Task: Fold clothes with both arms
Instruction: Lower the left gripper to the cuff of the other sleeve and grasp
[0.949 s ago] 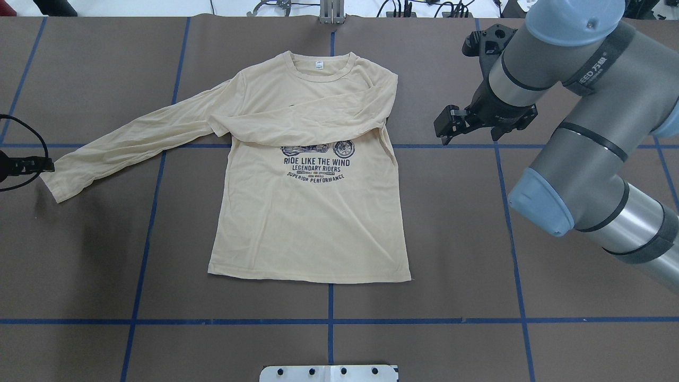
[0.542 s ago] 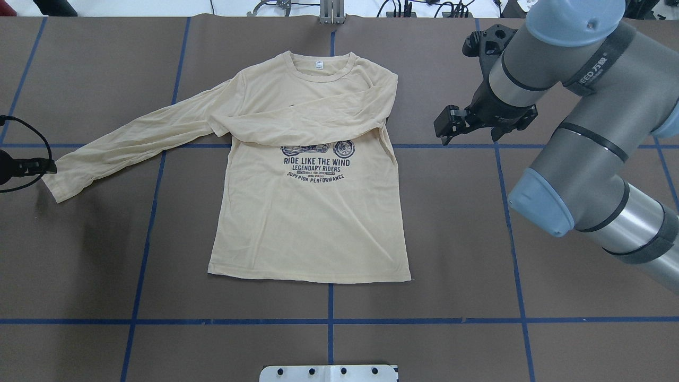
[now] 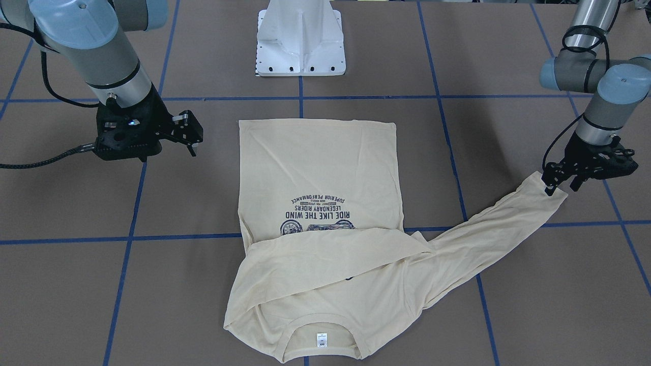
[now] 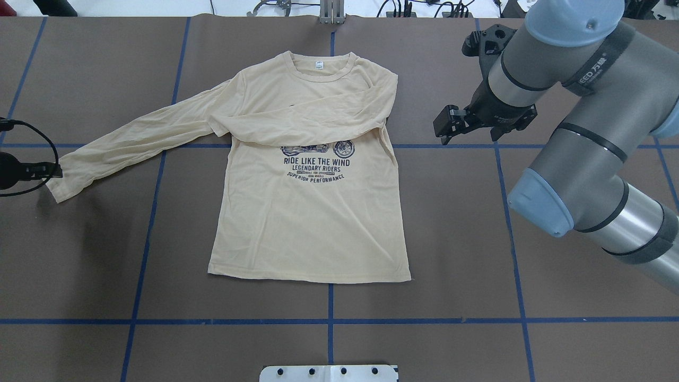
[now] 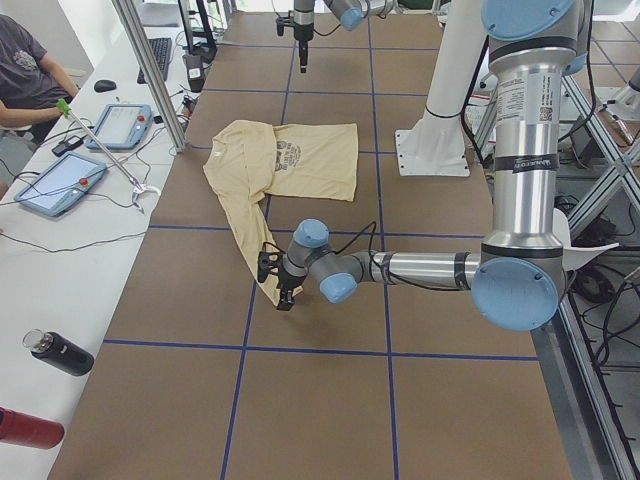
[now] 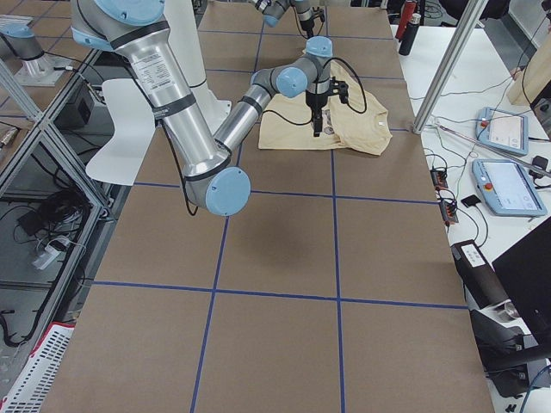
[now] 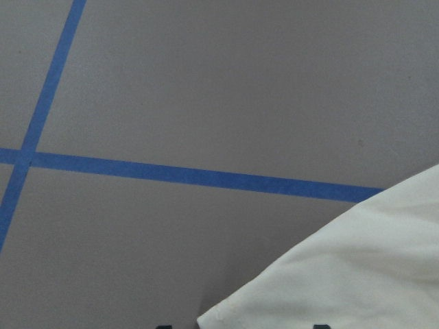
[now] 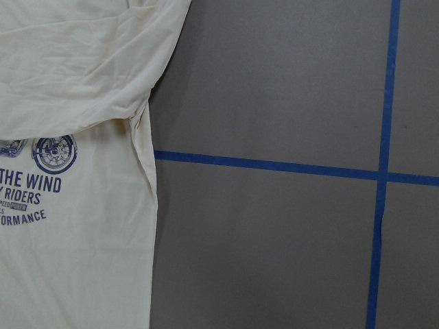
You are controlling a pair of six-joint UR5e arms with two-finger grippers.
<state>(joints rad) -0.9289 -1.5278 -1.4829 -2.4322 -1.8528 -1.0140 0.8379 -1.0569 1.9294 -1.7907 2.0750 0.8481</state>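
One sleeve is lying folded across the pale cream-yellow long-sleeved shirt [image 4: 307,223] on the bench [image 4: 477,239]; the rest is pending. Spread jaws of the left gripper [image 3: 558,187] are straddling the outstretched cuff; right gripper [image 3: 190,136] is hovering aside, jaws: wide open.

Open table [image 4: 456,239] flanks the shirt [image 4: 307,223]; pedestal [image 3: 301,46] stands beyond its hem.

Silver-grey arms [image 4: 583,159], light-blue joint caps [image 4: 541,204], black cables [image 3: 46,155].

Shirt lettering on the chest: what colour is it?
Navy blue lettering on a pale cream-yellow shirt. It reads clearest in the overhead view.
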